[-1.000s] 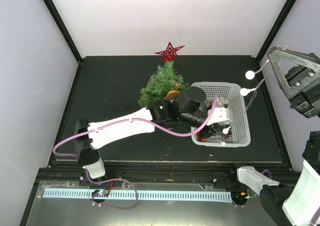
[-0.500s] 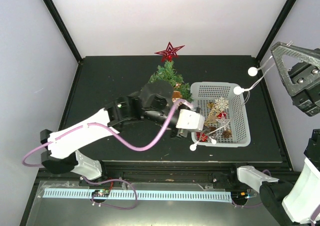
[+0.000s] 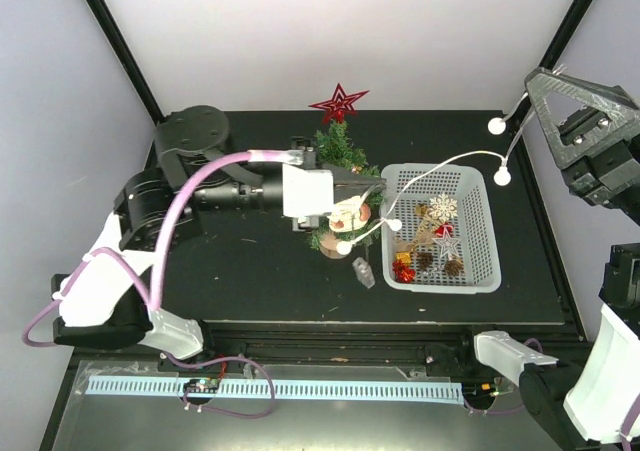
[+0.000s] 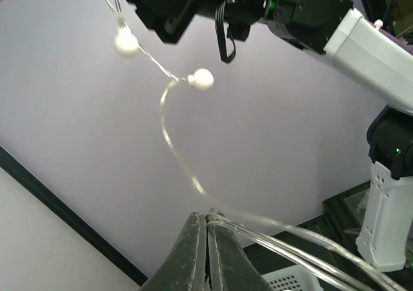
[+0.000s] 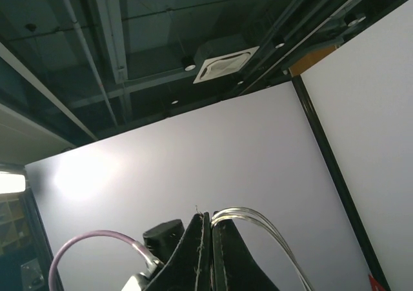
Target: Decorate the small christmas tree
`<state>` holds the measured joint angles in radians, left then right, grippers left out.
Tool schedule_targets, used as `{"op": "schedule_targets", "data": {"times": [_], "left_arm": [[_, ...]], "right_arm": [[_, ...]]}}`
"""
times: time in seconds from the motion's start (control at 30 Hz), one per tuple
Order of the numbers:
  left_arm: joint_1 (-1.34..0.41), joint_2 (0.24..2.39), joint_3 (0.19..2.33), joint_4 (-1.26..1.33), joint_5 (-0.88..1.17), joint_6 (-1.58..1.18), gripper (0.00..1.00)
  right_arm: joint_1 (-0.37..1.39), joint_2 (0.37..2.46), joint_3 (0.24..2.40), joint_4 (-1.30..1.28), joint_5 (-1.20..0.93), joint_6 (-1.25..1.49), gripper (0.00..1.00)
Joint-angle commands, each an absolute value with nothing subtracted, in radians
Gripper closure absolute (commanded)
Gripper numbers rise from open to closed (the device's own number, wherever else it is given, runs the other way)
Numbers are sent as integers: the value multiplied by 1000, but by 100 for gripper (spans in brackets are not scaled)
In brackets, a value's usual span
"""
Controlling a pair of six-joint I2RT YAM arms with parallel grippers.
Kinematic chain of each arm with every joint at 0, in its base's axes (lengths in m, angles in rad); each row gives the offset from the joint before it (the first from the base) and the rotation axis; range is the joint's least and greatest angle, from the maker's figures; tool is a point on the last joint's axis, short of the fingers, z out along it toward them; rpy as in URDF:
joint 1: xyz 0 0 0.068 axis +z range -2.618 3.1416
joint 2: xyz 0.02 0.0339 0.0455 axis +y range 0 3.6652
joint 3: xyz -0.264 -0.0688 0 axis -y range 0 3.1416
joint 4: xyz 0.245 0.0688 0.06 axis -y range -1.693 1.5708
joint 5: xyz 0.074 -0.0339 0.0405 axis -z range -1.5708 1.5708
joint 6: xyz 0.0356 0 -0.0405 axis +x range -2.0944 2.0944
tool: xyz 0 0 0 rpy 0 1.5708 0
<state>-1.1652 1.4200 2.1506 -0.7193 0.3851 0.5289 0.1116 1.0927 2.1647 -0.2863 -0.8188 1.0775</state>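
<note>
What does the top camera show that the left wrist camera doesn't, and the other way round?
Only the top view: the small christmas tree, its red star, and the ornaments in the white basket. Only the left wrist view: a close-up of the left gripper closed on the light string. Both: the string's white bulbs and the right arm.

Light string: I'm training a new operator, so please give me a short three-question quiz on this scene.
1. True or false: the left tool and right tool are both shut on the light string.
2. What tops the small christmas tree? A red star, B bell, C bow.
3. The snowflake ornament lies in the white ____.
Key: 1 true; 2 A; 3 basket.
</note>
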Motion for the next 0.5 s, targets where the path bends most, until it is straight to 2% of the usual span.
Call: {"op": "schedule_targets", "data": {"times": [0.0,0.27,0.47], "left_arm": [[-1164,1392,2202,-813,363,586,98],[-1119,1272,2164,-980,382,674,98],[-977,1167,2103,-971,315,673,98]], "right_arm": [[115,1087,2151,-280,-813,1031,99],[115,1157,2158,-225,-841,1058,99],[115,1251,2154,-140,-844,1153,99]]}}
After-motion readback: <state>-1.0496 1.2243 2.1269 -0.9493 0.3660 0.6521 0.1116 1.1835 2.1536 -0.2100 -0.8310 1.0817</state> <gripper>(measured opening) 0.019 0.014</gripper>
